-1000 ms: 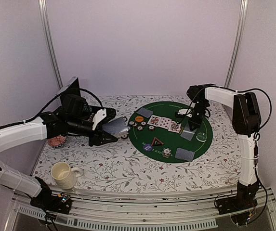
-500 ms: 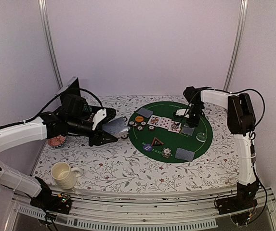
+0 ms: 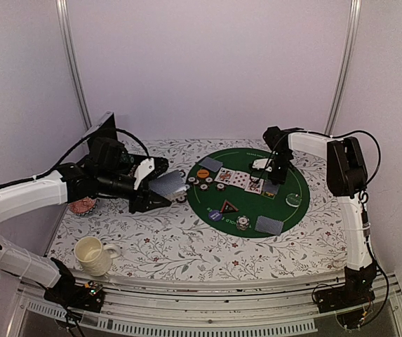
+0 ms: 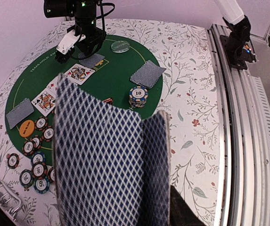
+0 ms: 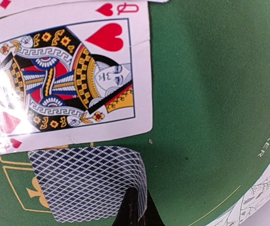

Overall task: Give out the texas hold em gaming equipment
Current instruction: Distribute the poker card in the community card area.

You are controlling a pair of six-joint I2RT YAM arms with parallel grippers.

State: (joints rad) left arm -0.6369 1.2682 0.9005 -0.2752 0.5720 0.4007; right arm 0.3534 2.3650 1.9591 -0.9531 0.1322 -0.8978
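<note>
My left gripper [image 3: 161,187] is shut on a deck of blue-backed playing cards [image 3: 173,184], held over the floral cloth left of the green mat [image 3: 285,210]. The deck [image 4: 106,160] fills the lower middle of the left wrist view and hides most of the fingers. My right gripper [image 5: 137,209] is shut on the edge of one face-down card [image 5: 87,181], which curls on the mat just below the queen of hearts [image 5: 69,80]. From above, this gripper [image 3: 268,177] sits at the right end of the face-up row [image 3: 239,180]. Poker chips [image 3: 201,184], an orange button [image 3: 202,173], a blue button [image 3: 216,215] and a black triangular marker [image 3: 228,206] lie on the mat.
A chip stack [image 3: 243,222] and face-down cards [image 3: 269,225] [image 3: 210,164] lie on the mat, with a clear disc [image 3: 293,199] at its right. A cream mug [image 3: 92,254] stands near left, and a pink dish [image 3: 83,206] is under the left arm.
The right gripper has carried its card back and to the left, up to the end of the face-up row. The left arm and deck have stayed still.
</note>
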